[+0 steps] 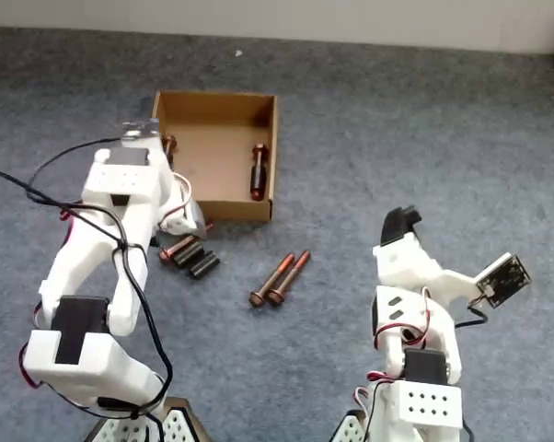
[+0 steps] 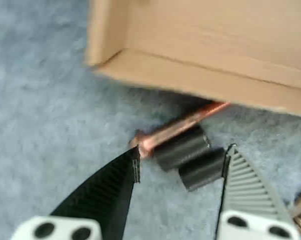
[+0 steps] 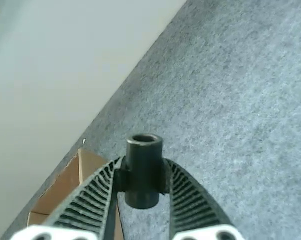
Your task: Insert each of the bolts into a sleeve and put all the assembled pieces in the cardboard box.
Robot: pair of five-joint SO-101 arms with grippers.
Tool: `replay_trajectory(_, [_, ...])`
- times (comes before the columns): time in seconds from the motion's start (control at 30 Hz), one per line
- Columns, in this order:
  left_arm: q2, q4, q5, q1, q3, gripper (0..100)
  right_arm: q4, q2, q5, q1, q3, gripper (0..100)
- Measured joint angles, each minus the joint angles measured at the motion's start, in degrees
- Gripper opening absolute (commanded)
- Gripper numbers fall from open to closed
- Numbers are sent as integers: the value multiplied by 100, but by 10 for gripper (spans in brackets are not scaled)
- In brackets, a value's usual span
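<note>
Left gripper [image 2: 183,159]: jaws wide apart, holding nothing, low over the grey carpet [image 2: 45,115] just outside the cardboard box [image 2: 200,55]. Between its fingers lie a copper bolt [image 2: 178,125] against a black sleeve [image 2: 183,147] (inserted or merely alongside, cannot tell) and a second sleeve [image 2: 203,170] touching the first.

Right gripper [image 3: 142,175]: clamped on a third sleeve [image 3: 144,150], raised, well apart from the box.

Two bare bolts [image 1: 279,279] lie side by side on the carpet. Two assembled pieces lie inside the box.
</note>
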Motion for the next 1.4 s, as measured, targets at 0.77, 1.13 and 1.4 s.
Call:
replay_trajectory(0.77, [2119,-431,-1459,765,-1530,142,0,0,18,-9,0,5])
replay_trajectory(1.13, [2866,897,-1495,791,-2840,5,0,0,18,-18,0,5])
replay_trajectory(1.4, [1301,923,-1451,756,-1925,7,0,0,18,-18,0,5])
